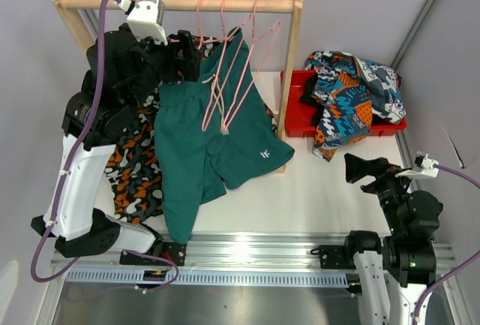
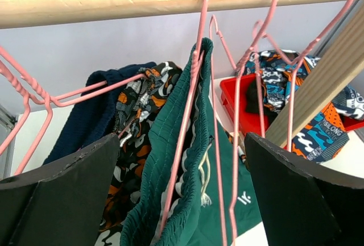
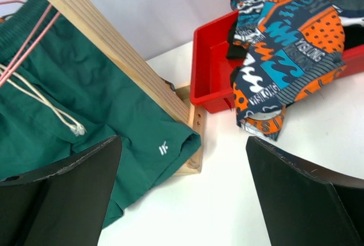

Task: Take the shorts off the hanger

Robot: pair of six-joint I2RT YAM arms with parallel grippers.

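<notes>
Teal green shorts (image 1: pixel 195 137) with a white logo hang on a pink hanger (image 2: pixel 190 109) from the wooden rail (image 1: pixel 210 2). My left gripper (image 1: pixel 187 58) is open up by their waistband; in the left wrist view the teal waistband (image 2: pixel 170 161) and drawstring sit between the fingers of the left gripper (image 2: pixel 182 200). Camouflage shorts (image 1: pixel 135 175) and navy shorts (image 2: pixel 91 121) hang further left. Cartoon-print shorts (image 1: pixel 352 100) and black shorts (image 1: pixel 309 94) lie in the red bin (image 1: pixel 296 126). My right gripper (image 1: pixel 360 169) is open and empty above the table.
Several empty pink hangers (image 1: pixel 232 62) hang on the rail beside the teal shorts. The rack's right post (image 1: pixel 289 70) stands between the shorts and the bin. In the right wrist view the post's foot (image 3: pixel 193 144) rests on the white table.
</notes>
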